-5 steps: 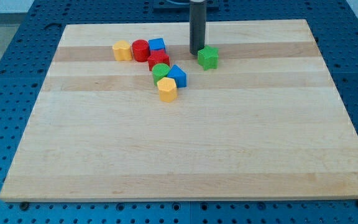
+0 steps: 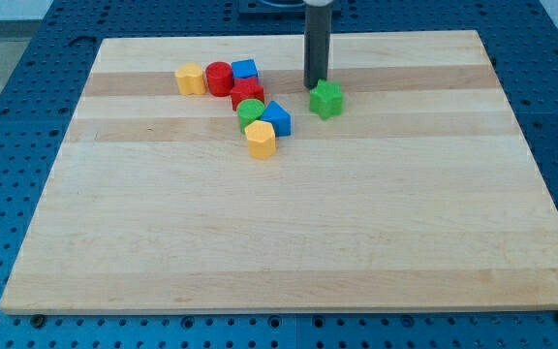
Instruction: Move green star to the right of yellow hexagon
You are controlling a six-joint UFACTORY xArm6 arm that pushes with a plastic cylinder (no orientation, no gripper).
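The near half of the wooden tabletop [image 2: 289,242] carries nothing. Going back from there, the first thing met is the yellow hexagon [image 2: 261,140], the nearest member of a cluster left of centre. Touching it from behind sit a green round block [image 2: 250,110] and a blue block [image 2: 276,117]; behind those a red block [image 2: 247,92], then a red cylinder [image 2: 219,77], a second blue block [image 2: 245,69] and, just beside the cylinder on the view's left, another yellow block [image 2: 190,78].

The green star [image 2: 325,98] stands apart from the cluster, to the view's right of it and somewhat farther back than the yellow hexagon, with the blue block between the two. My tip [image 2: 314,85] rests at the star's far-left edge, touching it or very nearly so. There is no pincer on this arm, so nothing can be said to be open or closed; the rod only pushes.

As I judge it, the task is partly done: the star is already on the hexagon's right side, but too far back. What is left is to bring it nearer, down the view, level with the hexagon.

The star is compact, with no clear long axis, and its points are too small to say which way it faces.
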